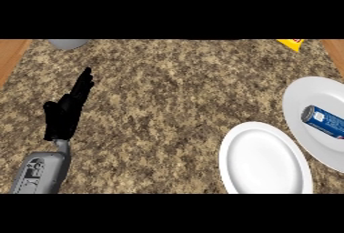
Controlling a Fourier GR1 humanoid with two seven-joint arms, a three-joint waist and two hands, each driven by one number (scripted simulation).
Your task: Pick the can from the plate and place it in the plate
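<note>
A blue can lies on its side on a white plate at the right edge of the head view. A second white plate, with nothing on it, sits just left of and in front of that one. My left hand stands at the left side of the counter with its fingers straight and pointing up, far from both plates. My right hand does not show in the view.
The speckled granite counter has wooden borders at its left and right. A grey object pokes in at the back left, and a yellow item at the back right.
</note>
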